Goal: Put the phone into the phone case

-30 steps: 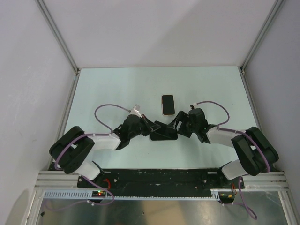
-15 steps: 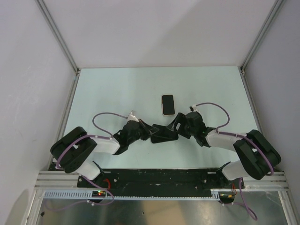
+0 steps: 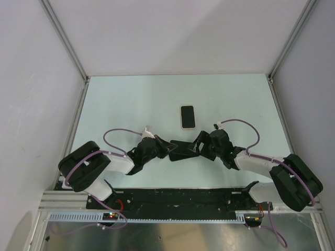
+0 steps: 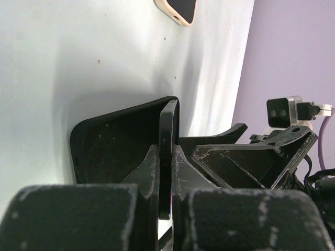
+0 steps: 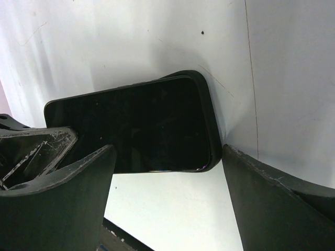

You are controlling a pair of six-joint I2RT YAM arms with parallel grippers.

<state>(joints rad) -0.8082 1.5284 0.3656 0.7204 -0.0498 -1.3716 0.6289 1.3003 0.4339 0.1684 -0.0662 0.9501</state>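
A black phone (image 3: 181, 149) lies between my two grippers at the table's middle, partly seated in a black phone case (image 4: 112, 149). In the left wrist view the phone (image 4: 168, 141) stands edge-on, tilted up from the case. My left gripper (image 3: 166, 149) is shut on the phone's edge (image 4: 168, 172). In the right wrist view the phone's dark screen (image 5: 141, 125) sits inside the case rim (image 5: 212, 130) at its far end. My right gripper (image 5: 167, 209) is open, its fingers (image 5: 78, 193) apart on either side of the phone's end, one touching its corner.
A second phone in a beige case (image 3: 187, 116) lies flat farther back on the pale green table (image 3: 125, 104); it also shows in the left wrist view (image 4: 178, 8). Metal frame rails (image 3: 78, 120) run along the table's sides.
Both grippers and the black phone with its case have shifted slightly toward the near edge. The right arm's elbow has swung out to the right.
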